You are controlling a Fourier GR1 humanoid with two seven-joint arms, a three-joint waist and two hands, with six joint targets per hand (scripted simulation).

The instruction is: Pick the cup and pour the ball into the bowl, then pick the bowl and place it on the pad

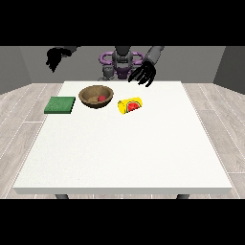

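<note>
Landmark: a brown wooden bowl point(96, 96) stands toward the robot's end of the white surface point(124, 153); every place below is given from it.
Ball: a small red ball point(101, 98) lies inside the bowl, so the pouring looks done.
Cup: a yellow cup point(130, 105) with a red patch lies tipped on its side just beside the bowl, toward the view's right and a little nearer the camera, apart from the bowl and from both hands.
Pad: a flat green pad point(60, 105) lies near the bowl toward the view's left, not touching it.
Hand at the view's right: the hand point(143, 74) hangs behind the bowl, off to the right, above the surface's far edge; fingers spread and drooping, holding nothing.
Hand at the view's left: the hand point(52, 59) is raised high, well apart from the bowl, above and behind the pad; fingers hang relaxed, holding nothing.
Step in hand: judged as the gap between pouring and taking the bowl.
Next move calls for: a hand lowered to the bowl's rim, fingers closed on it, the bowl kept level so the ball stays in, then carried across to the pad.
</note>
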